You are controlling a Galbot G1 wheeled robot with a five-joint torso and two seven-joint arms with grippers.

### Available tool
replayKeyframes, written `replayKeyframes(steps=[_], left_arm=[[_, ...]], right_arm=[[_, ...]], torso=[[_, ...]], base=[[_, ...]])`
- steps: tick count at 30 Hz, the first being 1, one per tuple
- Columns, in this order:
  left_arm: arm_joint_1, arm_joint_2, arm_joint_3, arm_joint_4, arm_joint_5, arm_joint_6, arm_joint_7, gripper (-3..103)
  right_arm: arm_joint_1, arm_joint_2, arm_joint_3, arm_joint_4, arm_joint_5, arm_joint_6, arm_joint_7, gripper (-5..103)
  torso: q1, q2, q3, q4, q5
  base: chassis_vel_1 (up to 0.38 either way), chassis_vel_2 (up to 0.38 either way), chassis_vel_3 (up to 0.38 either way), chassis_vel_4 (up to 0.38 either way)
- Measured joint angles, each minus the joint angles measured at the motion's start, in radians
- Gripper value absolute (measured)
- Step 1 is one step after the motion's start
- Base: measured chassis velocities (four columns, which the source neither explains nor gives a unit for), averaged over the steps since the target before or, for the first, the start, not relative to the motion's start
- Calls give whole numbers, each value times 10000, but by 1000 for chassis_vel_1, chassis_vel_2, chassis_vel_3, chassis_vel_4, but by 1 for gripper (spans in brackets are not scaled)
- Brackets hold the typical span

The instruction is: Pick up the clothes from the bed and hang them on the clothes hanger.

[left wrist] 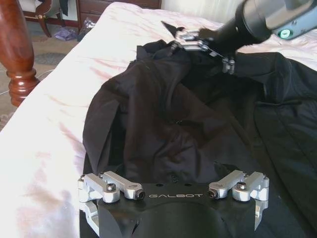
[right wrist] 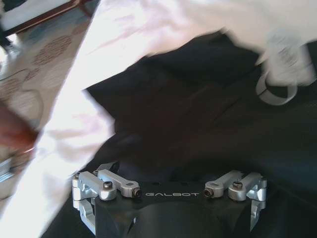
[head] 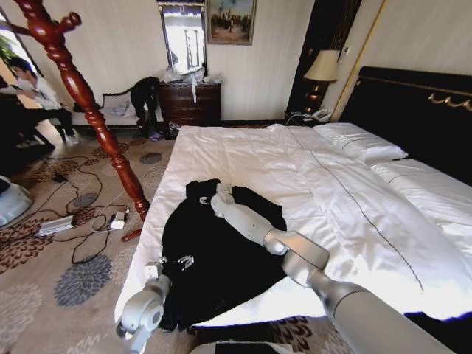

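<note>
At the far left we saw the coat stand (head: pixel 81 92) leaning across the head view, its foot on the carpet just beside the bed (head: pixel 346 192), near enough, we judged, for a short carry. Our left gripper (head: pixel 171 263) hovered over the left side of the black coat (head: pixel 221 258), jaws wide and holding nothing. The coat lay spread flat near the bed's foot corner, its long axis running across the bed, collar pointing away from us and hem toward us. Our right gripper (head: pixel 209 198) reached to the collar end, probably to lift by the neck; its jaws had not closed.
</note>
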Motion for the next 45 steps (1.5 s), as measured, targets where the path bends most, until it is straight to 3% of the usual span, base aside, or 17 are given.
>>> replayKeyframes(steps=[7, 10, 12, 13, 14, 15, 18, 19, 22, 24, 25, 26, 28, 30, 31, 33, 45], left_arm=[[-6, 47, -31, -1, -51, -13, -1, 100], [-10, 79, -34, -2, -96, -19, 5, 100], [-5, 109, 2, -14, -160, -39, 2, 100], [-5, 109, 2, -14, -160, -39, 2, 100], [8, 114, 54, -30, -185, -75, 16, 100], [18, 115, 115, -50, -201, -107, 40, 100], [99, 116, 324, -84, -179, -149, 77, 100], [99, 116, 324, -84, -179, -149, 77, 100], [259, 230, 390, -171, -154, -282, 163, 100], [320, 365, 277, -231, -238, -458, 295, 100], [320, 365, 277, -231, -238, -458, 295, 100], [332, 477, 95, -301, -425, -637, 424, 100], [304, 690, -325, -459, -970, -981, 618, 100], [288, 740, -412, -521, -1126, -1026, 640, 100], [261, 848, -606, -720, -1496, -1048, 658, 100], [267, 922, -781, -891, -1680, -977, 601, 100], [1004, 805, -1724, -1482, -1924, -699, 414, 100]], right_arm=[[-229, -20, -132, 864, -132, 155, 257, 100], [-272, -214, -273, 2045, 164, 261, 543, 100], [-351, -1258, -406, 4600, 990, 384, 1499, 100], [-351, -1258, -406, 4600, 990, 384, 1499, 100], [-441, -1946, -342, 5840, 1384, 413, 2012, 100], [-559, -2498, -166, 6904, 1670, 418, 2313, 100], [-1377, -4879, 983, 9649, 2032, 242, 2614, 100], [-1377, -4879, 983, 9649, 2032, 242, 2614, 100], [-3194, -7032, 2524, 10975, 1973, 172, 2735, 100], [-4411, -7663, 3704, 11387, 1769, 84, 2799, 100], [-4411, -7663, 3704, 11387, 1769, 84, 2799, 100], [-5495, -7961, 4717, 11691, 1538, -65, 2940, 100], [-7822, -8069, 6409, 12244, 812, -386, 3152, 100], [-8324, -8023, 6766, 12380, 593, -465, 3175, 100], [-9450, -7825, 7496, 12704, 37, -627, 3249, 100], [-10560, -7481, 7959, 12946, -508, -758, 3432, 100], [-12485, -5434, 9658, 12916, -721, -521, 4351, 100]], torso=[[4, 0, 3, -17, -1], [3, -1, 3, 5, 0], [-1, 1, -1, 10, 0], [-1, 1, -1, 10, 0], [-2, 1, -1, -12, -1], [-1, 1, 1, -18, 1], [0, 0, 1, -6, 3], [0, 0, 1, -6, 3], [-2, 1, -1, -19, 7], [-1, 1, 0, -14, 10], [-1, 1, 0, -14, 10], [0, 1, 0, -11, 5], [-1, 1, 0, -10, 11], [-1, 1, 0, -11, 10], [-2, 1, -1, -12, 1], [0, 1, 0, -8, 4], [0, 1, 0, -8, -2]], base=[[0, 0, 0, 0], [0, 0, 0, 0], [0, 0, 0, 0], [0, 0, 0, 0], [0, 0, 0, 0], [0, 0, 0, 0], [0, 0, 0, 0], [0, 0, 0, 0], [0, 0, 0, 0], [0, 0, 0, 0], [0, 0, 0, 0], [0, 0, 0, 0], [0, 0, 0, 0], [0, 0, 0, 0], [0, 0, 0, 0], [0, 0, 0, 0], [0, 0, 0, 0]])
